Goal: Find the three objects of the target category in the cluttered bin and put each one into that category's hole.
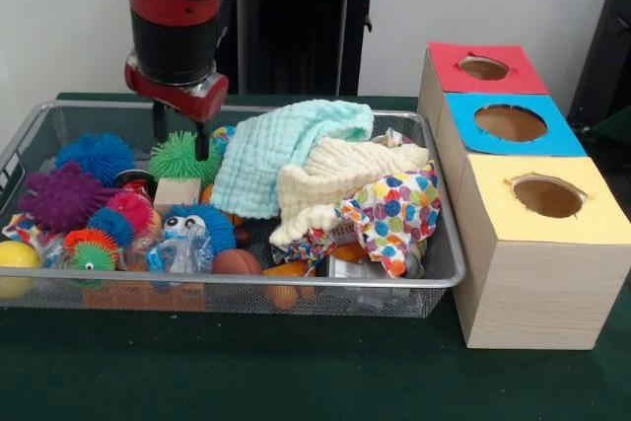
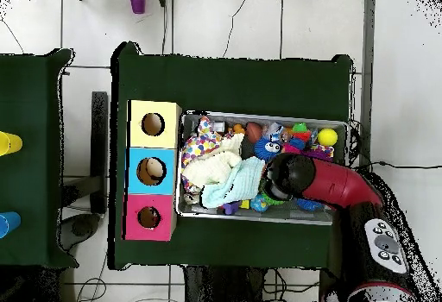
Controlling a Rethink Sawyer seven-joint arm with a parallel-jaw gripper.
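A wire mesh bin holds a heap of toys and cloths. My gripper hangs open at the bin's back left, its two black fingers just above a green spiky ball. Around it lie a blue spiky ball, a purple spiky ball and a pink one. A light blue cloth, a cream cloth and a polka-dot cloth cover the middle and right. In the overhead view the arm hides the gripper.
Three wooden boxes with round holes stand beside the bin: red top, blue top, yellow top. A yellow ball, a small wooden block, a blue googly-eyed toy and orange balls also lie in the bin.
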